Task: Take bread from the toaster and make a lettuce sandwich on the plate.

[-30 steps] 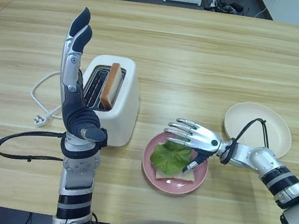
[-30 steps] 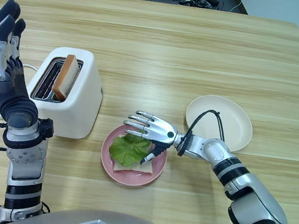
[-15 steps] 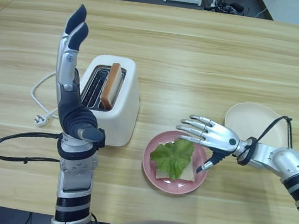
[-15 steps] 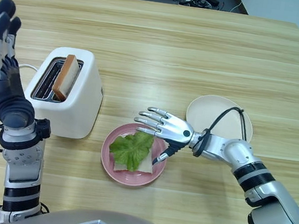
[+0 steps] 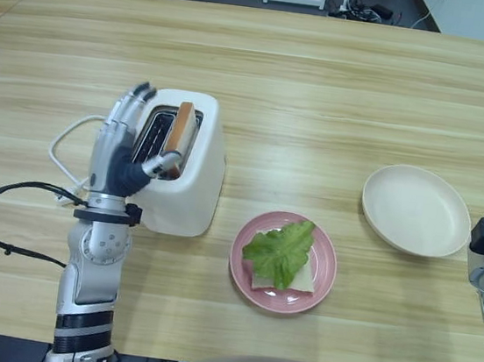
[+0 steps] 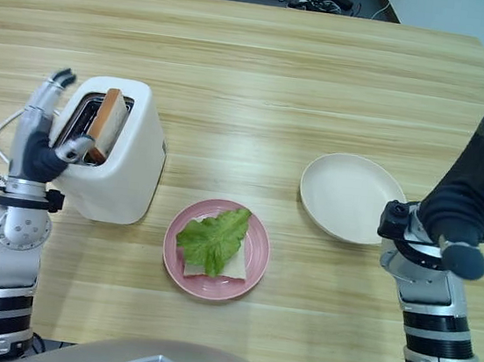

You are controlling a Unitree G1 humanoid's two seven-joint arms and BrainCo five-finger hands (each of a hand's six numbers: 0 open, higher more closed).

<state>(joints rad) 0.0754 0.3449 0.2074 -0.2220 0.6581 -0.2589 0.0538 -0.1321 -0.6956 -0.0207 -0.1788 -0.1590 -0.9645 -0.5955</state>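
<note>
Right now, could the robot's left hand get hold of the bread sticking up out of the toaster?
Probably yes. The left hand is beside the toaster, its thumb next to the bread slice, which sticks up from the slot with nothing over it.

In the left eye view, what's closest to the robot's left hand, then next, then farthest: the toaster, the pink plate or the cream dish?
1. toaster: right beside the left hand, on the table's left side.
2. pink plate: in the middle, towards the front edge.
3. cream dish: far over on the right side.
</note>
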